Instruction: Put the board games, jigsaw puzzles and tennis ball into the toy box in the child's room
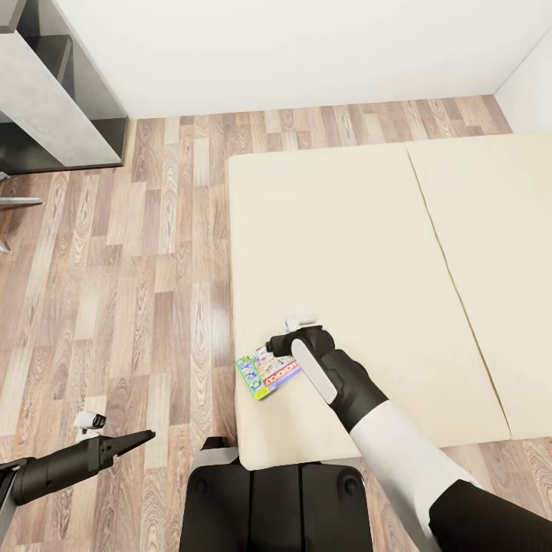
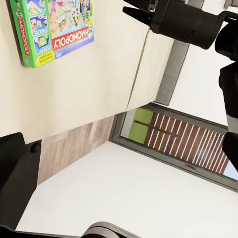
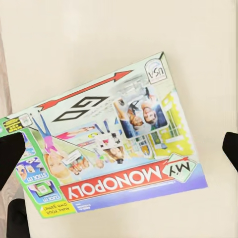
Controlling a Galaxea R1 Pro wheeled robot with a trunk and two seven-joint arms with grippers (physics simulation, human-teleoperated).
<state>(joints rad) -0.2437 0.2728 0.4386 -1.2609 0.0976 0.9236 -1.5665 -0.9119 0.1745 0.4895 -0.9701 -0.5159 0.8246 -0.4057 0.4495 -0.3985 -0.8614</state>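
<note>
Even, diffuse light is filling the room, with no single source showing itself. The bed [image 1: 368,253] mattress is rendering bright and nearly washed out, its cream surface losing texture. Soft, faint shadows are sitting under the right gripper [image 1: 280,346] and along the near edge of the board game [image 1: 264,374]. The floor [image 1: 146,291] planks are staying crisp across the head view, without blur. In the right wrist view the box lid [image 3: 114,153] is looking pale and glazed, while its lettering is remaining readable.
</note>
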